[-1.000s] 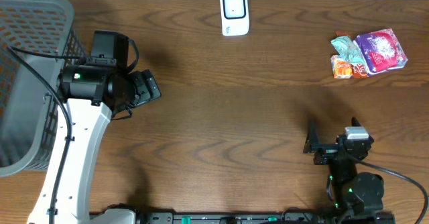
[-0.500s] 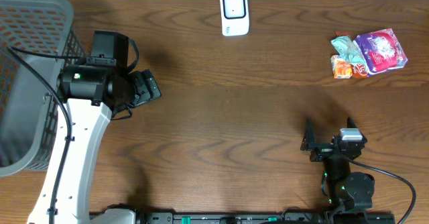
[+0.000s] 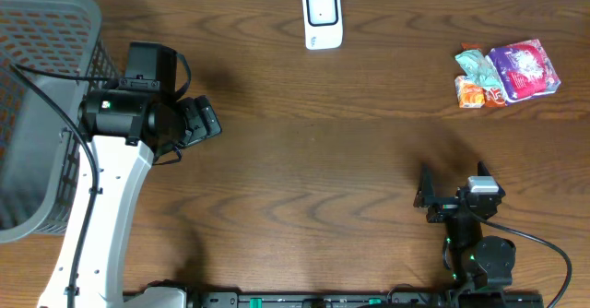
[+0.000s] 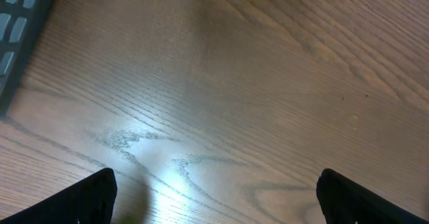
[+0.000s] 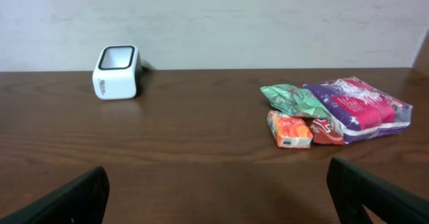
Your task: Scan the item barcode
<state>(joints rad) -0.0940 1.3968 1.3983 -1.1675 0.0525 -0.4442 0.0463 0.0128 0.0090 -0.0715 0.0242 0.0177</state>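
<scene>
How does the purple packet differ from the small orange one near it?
The purple packet is much larger than the orange packet. The purple packet sits at the cluster's right end, the orange packet toward its left. Both lie flat on the table, with nothing gripping them.

Basket [image 3: 37,31] runs off the left edge; snack packets [image 3: 509,73] bear print too small to read.

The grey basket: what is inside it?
Overhead, the grey basket shows only its own mesh walls and floor. The left arm covers its right part; the picture cuts off its left edge.
</scene>
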